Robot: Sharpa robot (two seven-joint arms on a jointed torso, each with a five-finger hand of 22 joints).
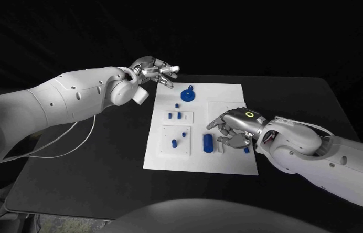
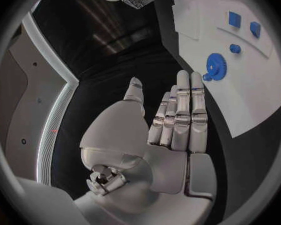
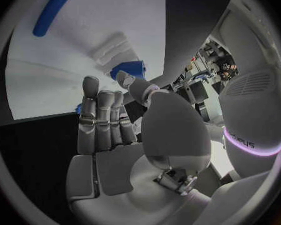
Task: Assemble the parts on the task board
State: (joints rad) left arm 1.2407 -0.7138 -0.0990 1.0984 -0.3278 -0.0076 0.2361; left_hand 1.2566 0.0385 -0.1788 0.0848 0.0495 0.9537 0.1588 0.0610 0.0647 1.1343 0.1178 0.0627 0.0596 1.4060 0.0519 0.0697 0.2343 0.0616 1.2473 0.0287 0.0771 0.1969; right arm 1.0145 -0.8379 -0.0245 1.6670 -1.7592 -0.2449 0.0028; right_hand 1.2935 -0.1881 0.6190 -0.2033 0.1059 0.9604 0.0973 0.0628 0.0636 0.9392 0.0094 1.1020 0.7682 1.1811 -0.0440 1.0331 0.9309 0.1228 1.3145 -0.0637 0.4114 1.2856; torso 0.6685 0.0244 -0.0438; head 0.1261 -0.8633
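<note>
White task board (image 1: 227,94) in the middle of the black table (image 1: 91,175), small blue parts (image 1: 188,94) scattered on it, right hand (image 1: 233,129) well above the board's near right side, fingers loosely curled, holding nothing, left hand (image 1: 153,71) raised beyond the far left corner, fingers apart, empty

Your right hand (image 1: 233,129) covers part of the task board (image 1: 227,94) and the parts beneath. The small blue pieces (image 1: 176,116) include a gear and pegs.
</note>
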